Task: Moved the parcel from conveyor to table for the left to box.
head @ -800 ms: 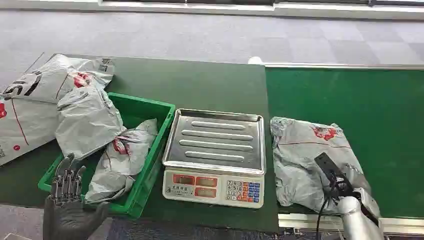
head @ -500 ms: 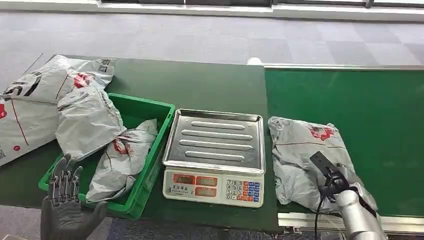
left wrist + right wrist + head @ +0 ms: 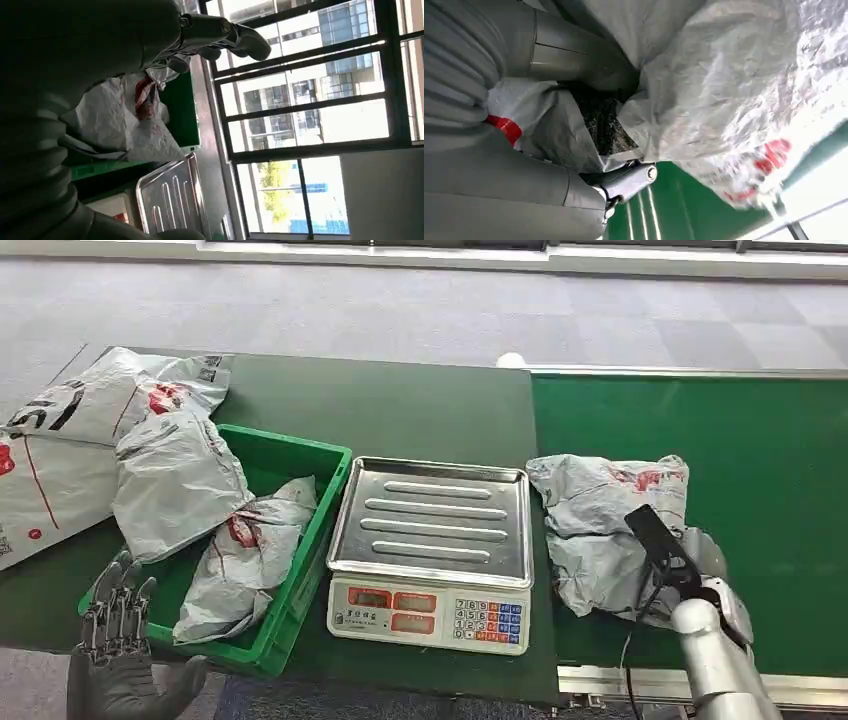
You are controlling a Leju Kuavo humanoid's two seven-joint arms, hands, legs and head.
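A grey plastic parcel [image 3: 600, 525] with red print lies bunched up on the green conveyor [image 3: 760, 440], just right of the scale. My right hand [image 3: 700, 565] grips its near right side. In the right wrist view the thumb [image 3: 574, 50] and a finger [image 3: 629, 180] pinch folds of the parcel [image 3: 734, 75]. My left hand [image 3: 115, 640] hovers, fingers spread and holding nothing, at the near left corner of the green crate [image 3: 335, 465]. The left wrist view shows its fingers [image 3: 225, 30] above the crate [image 3: 182, 110].
A scale with a steel tray [image 3: 430, 470] and keypad stands between crate and conveyor. Two grey parcels [image 3: 245, 550] lie in the crate. More parcels [image 3: 60, 440] are piled on the dark table at the far left. The table's front edge runs close to me.
The parcel has crumpled and its near end has risen and drawn away from the front edge as my right hand moved forward with it. My left hand has sunk slightly.
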